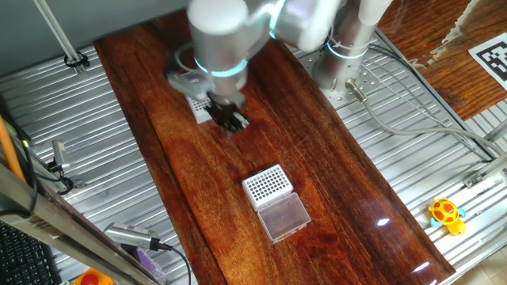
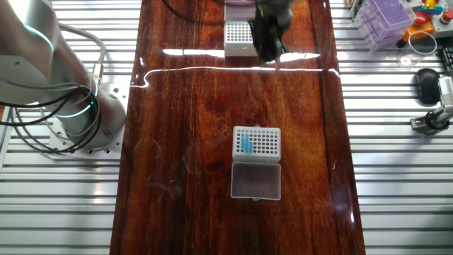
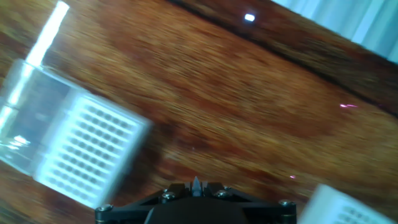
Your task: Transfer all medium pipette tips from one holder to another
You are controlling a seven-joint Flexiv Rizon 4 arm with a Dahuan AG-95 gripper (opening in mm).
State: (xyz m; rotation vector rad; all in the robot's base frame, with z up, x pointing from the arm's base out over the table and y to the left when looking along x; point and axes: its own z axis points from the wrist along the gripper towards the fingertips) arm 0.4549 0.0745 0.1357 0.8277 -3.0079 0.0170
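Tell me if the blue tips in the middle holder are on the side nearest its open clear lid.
No: the blue tips sit in the holder along its left edge.

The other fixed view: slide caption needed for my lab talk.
Hand hovers beside the far tip box; teal pipette tips sit in the near open box.

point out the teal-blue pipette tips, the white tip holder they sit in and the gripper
teal-blue pipette tips (image 2: 246, 144): other fixed view, middle of the cluster
white perforated tip holder (image 2: 265, 143): other fixed view, bare hole grid
black two-finger gripper (image 1: 234, 123): one fixed view, between fingertips
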